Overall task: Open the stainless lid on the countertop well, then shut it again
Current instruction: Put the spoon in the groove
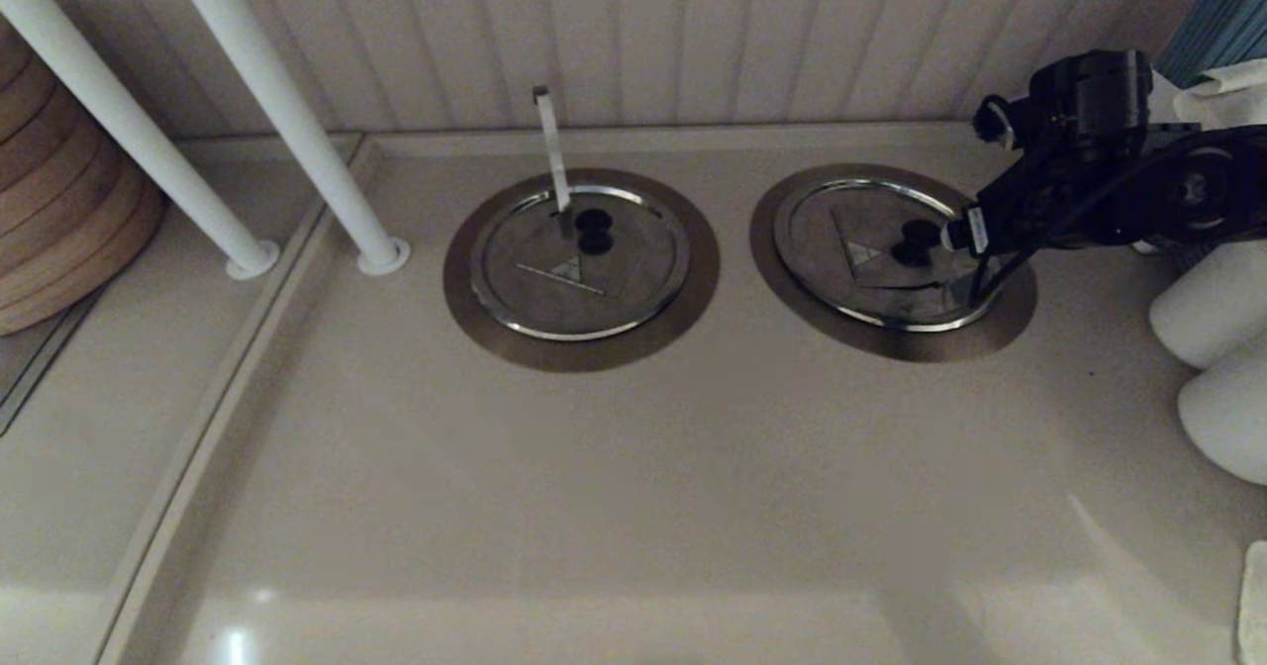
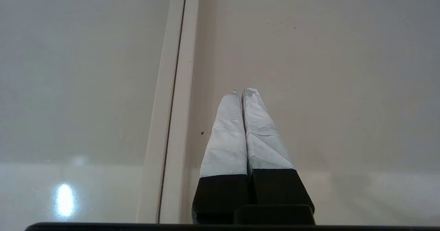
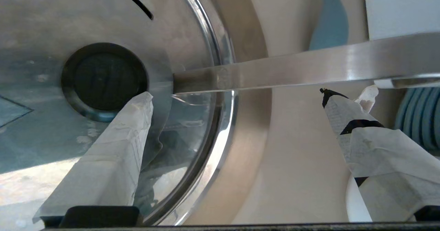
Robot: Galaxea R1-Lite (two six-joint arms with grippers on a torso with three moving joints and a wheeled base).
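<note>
Two lids face you; the stainless lid point(image 1: 871, 249) lies flat and closed on the countertop well point(image 1: 792, 279) toward the counter's right edge, its flat strip point(image 3: 309, 66) running out toward that edge. Your right gripper point(image 3: 237, 97) hovers spread beside the knob point(image 3: 103, 79). Left gripper point(image 2: 244, 93) pressed together.

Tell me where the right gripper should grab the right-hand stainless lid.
Grip the black centre knob, coming from above: the stainless lid lies flat in its collar, offering no free rim. The right gripper is open, one finger beside the knob.
</note>
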